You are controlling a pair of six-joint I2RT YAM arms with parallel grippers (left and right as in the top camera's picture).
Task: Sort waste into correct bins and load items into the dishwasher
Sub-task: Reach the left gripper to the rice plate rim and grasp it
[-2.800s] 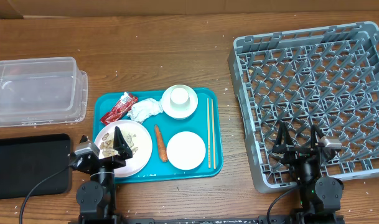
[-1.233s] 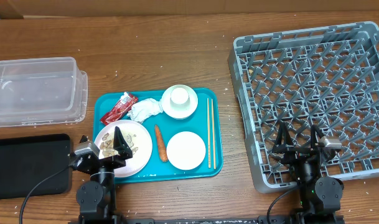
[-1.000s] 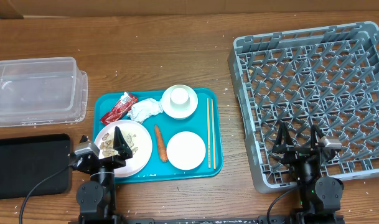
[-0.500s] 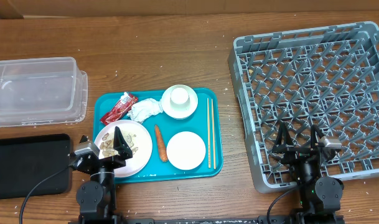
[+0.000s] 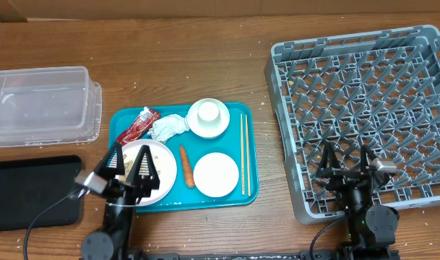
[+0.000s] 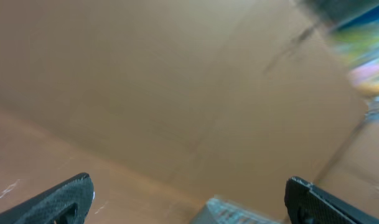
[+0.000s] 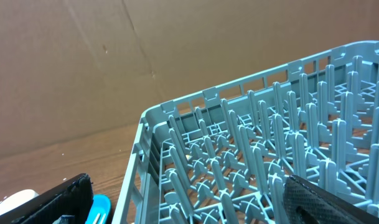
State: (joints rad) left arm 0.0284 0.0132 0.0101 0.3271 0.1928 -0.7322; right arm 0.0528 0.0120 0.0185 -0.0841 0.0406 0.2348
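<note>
Left gripper (image 5: 131, 165) released, fingers spread wide, hanging over the pale-pink plate (image 5: 164, 154) at the near-left of the teal tray (image 5: 251, 148). Left wrist view is blurred.

Also on the tray:
- red wrapper (image 5: 138, 125) and tissue (image 5: 167, 128), far left
- cup (image 5: 207, 111)
- carrot (image 5: 186, 166)
- white plate (image 5: 216, 174)
- chopsticks (image 5: 243, 153) along the right edge

Clear tub (image 5: 42, 105) far left on the worktop, black tray (image 5: 32, 191) nearer. Right gripper (image 5: 344, 160) released, over the near edge of the grey dish rack (image 5: 364, 87).

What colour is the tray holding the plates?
The tray is teal, clearest in the overhead view.
</note>
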